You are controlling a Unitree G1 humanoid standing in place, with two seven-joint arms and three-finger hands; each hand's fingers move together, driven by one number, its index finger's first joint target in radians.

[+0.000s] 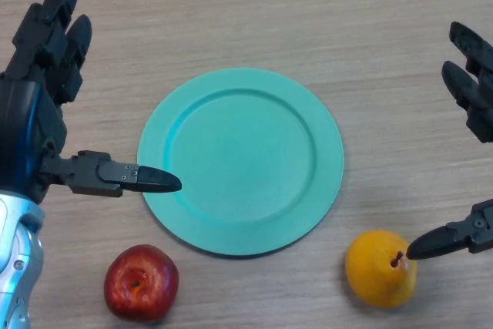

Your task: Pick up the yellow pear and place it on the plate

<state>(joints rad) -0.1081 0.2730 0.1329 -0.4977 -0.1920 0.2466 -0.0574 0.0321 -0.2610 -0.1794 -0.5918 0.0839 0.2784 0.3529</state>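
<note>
A yellow pear (379, 270) lies on the wooden table at the front right, stem up. A round teal plate (240, 159) with nothing on it sits in the middle of the table. My right hand (471, 90) is open at the right edge, fingers straight; its thumb (451, 240) reaches to the pear's top right side and its tip is at the pear. My left hand (38, 98) is open at the left, fingers straight, with its thumb (123, 176) stretched over the plate's left rim.
A red apple (141, 283) lies on the table at the front left, below my left thumb and near the plate's front-left rim.
</note>
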